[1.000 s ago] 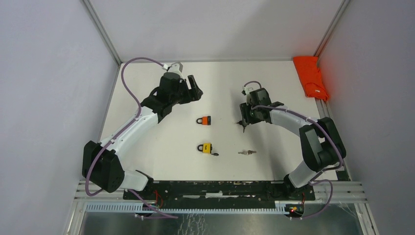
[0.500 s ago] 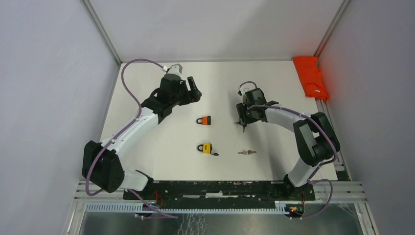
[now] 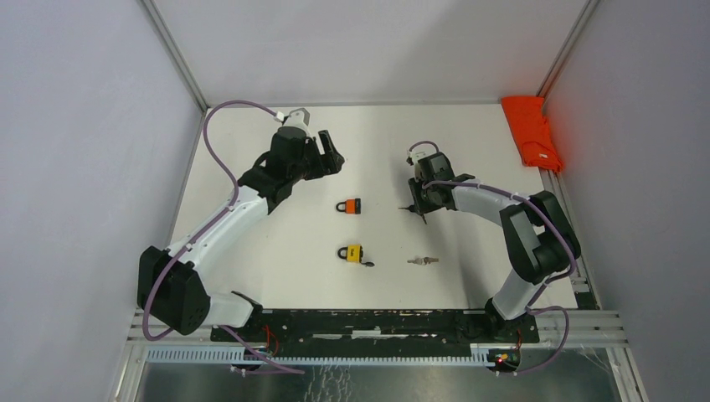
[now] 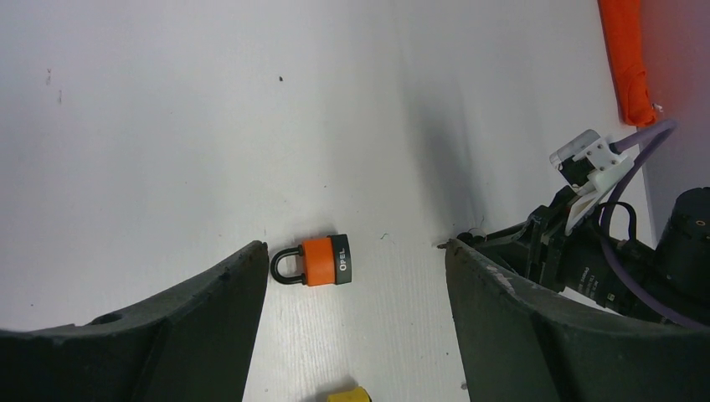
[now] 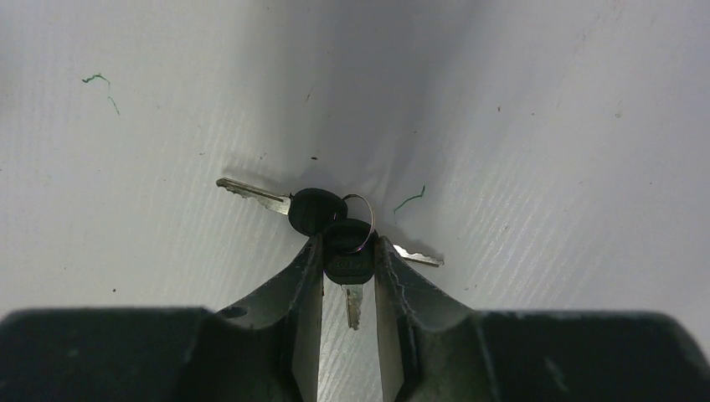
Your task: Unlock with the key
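Up close, the right claw point(image 5: 347, 243) pinches a black-headed key point(image 5: 349, 260) by its head, one dark finger point(image 5: 306, 285) pressed to each side, w/ the blade pointing back toward the wrist. That key shares a thin wire ring point(image 5: 366, 219) w/ two others: a second black-headed key point(image 5: 293, 203) lying flat, blade out to the view's left, and a third blade point(image 5: 416, 255) poking out past the other finger, its head hidden. The bunch rests on the white counter point(image 3: 469, 151), right of ctr and about midway between the far and near edges; in the overhead view it is partly hidden under the claw's tip.

The left claw point(image 3: 332, 152) hangs over the counter's far-left part, fingers spread wide w/ nothing btwn them. Its wrist camera frames the orange padlock point(image 4: 322, 261) lying flat near the counter's ctr, black shackle pointing toward the left edge. The yellow padlock point(image 3: 352, 253) lies closer to the near edge, apart from the orange one, w/ a small dark item at its corner too small to make out. A separate set of keys point(image 3: 423, 260) lies just right of the yellow padlock, not touching it. A folded orange cloth point(image 3: 532, 130) sits at the far right corner.
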Tool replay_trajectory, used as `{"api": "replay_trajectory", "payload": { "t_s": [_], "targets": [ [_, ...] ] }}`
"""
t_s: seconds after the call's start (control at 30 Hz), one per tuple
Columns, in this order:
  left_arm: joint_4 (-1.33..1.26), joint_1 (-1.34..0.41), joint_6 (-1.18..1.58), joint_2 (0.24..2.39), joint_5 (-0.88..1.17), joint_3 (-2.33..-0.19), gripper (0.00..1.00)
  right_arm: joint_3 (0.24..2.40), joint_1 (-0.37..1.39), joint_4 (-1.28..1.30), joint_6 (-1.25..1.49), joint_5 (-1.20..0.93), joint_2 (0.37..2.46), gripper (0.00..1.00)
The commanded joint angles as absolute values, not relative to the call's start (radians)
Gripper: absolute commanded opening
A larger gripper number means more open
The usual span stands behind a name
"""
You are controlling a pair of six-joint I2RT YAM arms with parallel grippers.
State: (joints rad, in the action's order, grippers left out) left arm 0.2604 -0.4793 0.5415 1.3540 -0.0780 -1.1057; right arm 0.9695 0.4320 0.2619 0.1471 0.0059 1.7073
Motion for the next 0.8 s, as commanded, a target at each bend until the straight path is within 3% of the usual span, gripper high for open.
{"api": "replay_trajectory", "payload": {
  "t_s": [0.0, 0.13, 0.2, 0.77],
  "targets": [
    [0.242, -0.485, 0.504, 1.322, -0.098, -1.100, 0.82, 0.972, 0.437, 0.262, 0.134, 0.038, 1.736, 0.20],
    [0.230, -0.486, 0.509, 1.326, -0.093, -1.092, 0.82, 0.990, 0.436, 0.277, 0.129, 0.044, 1.743, 0.03],
    [0.223, -0.487, 0.508, 1.328, -0.088, -1.088, 0.82, 0.999, 0.436, 0.283, 0.129, 0.046, 1.738, 0.00],
    [0.105, -0.493, 0.520, 1.381, 0.009, -1.067, 0.78, 1.023, 0.436, 0.326, 0.120, 0.003, 1.538, 0.00]
  ]
}}
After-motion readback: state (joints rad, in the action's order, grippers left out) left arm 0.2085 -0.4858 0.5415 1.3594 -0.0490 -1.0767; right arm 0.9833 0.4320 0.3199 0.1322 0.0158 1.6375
